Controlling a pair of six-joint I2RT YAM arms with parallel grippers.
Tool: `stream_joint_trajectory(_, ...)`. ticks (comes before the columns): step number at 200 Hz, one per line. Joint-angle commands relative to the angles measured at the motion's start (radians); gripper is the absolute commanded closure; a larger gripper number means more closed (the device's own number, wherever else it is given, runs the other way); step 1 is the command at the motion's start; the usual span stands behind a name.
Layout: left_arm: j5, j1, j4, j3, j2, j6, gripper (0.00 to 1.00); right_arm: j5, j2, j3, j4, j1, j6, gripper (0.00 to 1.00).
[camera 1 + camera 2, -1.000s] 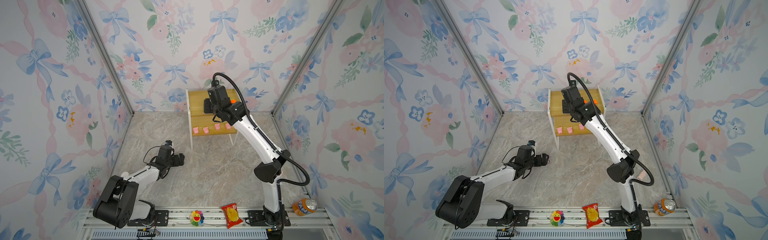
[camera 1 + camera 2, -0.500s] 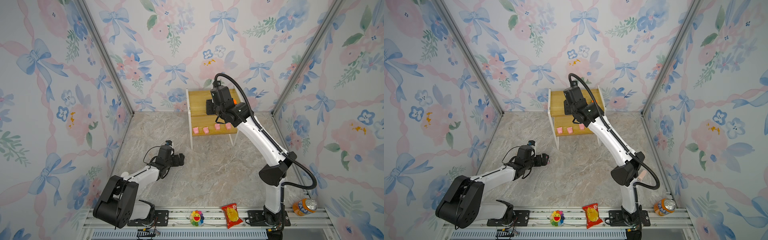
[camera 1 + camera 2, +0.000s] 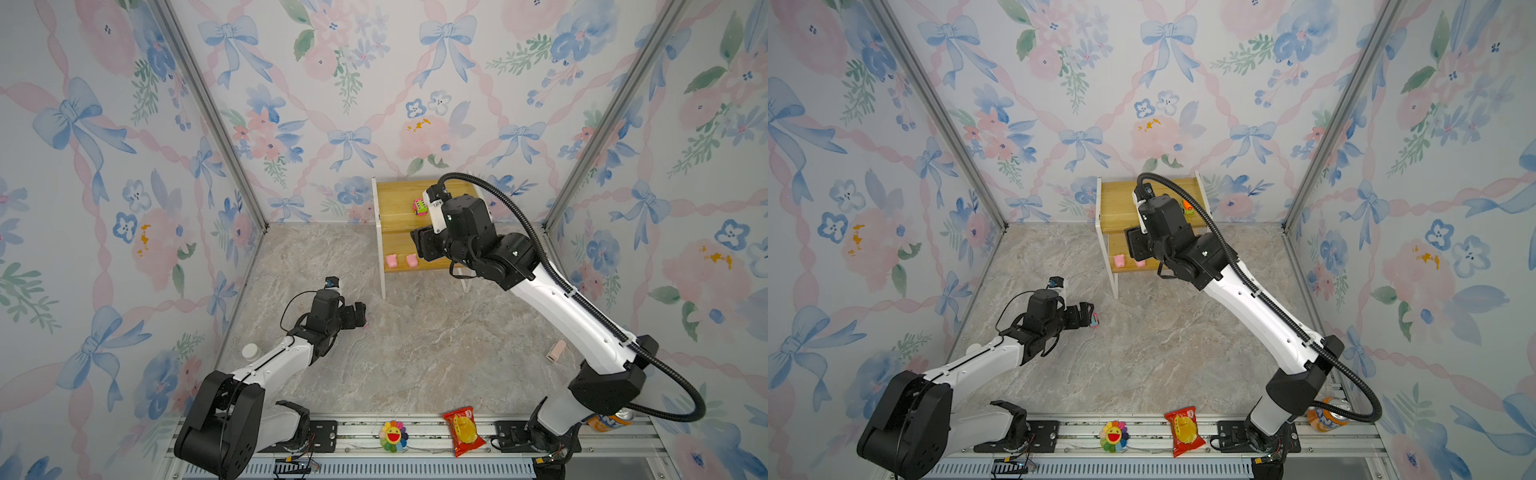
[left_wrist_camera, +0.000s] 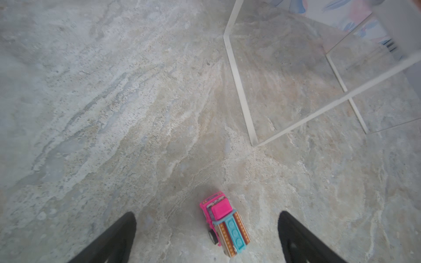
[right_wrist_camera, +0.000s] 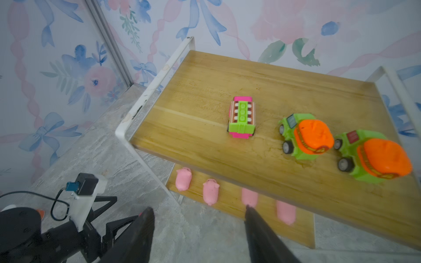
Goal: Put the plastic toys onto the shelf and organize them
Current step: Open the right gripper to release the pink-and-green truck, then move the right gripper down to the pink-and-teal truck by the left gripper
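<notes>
Nearer, a pink-and-teal car (image 4: 225,225) is seen on the floor (image 4: 114,113) between the left gripper's (image 4: 207,214) parted jaws; three cars (image 5: 242,118) and four pigs (image 5: 210,191) on the far shelf (image 5: 205,91), part-hidden in both top views, are all shown by the right wrist view; right gripper's (image 5: 198,208) jaws parted, empty

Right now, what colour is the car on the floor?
The car is pink and teal; left wrist view best.

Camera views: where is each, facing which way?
Both top views: high in front, facing down and back; left arm, right arm, yellow-tan wooden shelf.
Left wrist: faces down at pink-and-teal toy car flanked by open left gripper.
Right wrist: faces down onto shelf; open right gripper, left arm show.
Shared: pink-and-green toy car, right wrist and a top view.
</notes>
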Motion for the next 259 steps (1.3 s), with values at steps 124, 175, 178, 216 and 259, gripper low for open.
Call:
stream_joint_trajectory(124,0.073,0.072,0.027,-0.122,-0.084,0.057,0.02,-0.026,0.208,-0.633,0.584,0.244,0.205,0.29)
stream_joint_trajectory(175,-0.019,0.079,0.000,-0.150,-0.131,0.010,0.02,-0.137,0.329,-0.599,0.681,0.184,0.246,0.28)
stream_joint_trajectory(178,-0.020,0.082,-0.002,-0.152,-0.132,0.007,0.02,-0.137,0.334,-0.595,0.680,0.184,0.245,0.28)
stream_joint_trajectory(216,-0.021,0.097,0.000,-0.154,-0.131,0.003,0.02,-0.179,0.420,-0.517,0.672,0.183,0.235,0.28)
stream_joint_trajectory(259,-0.008,0.112,0.016,-0.169,-0.134,0.001,0.02,-0.196,0.494,-0.441,0.650,0.189,0.238,0.29)
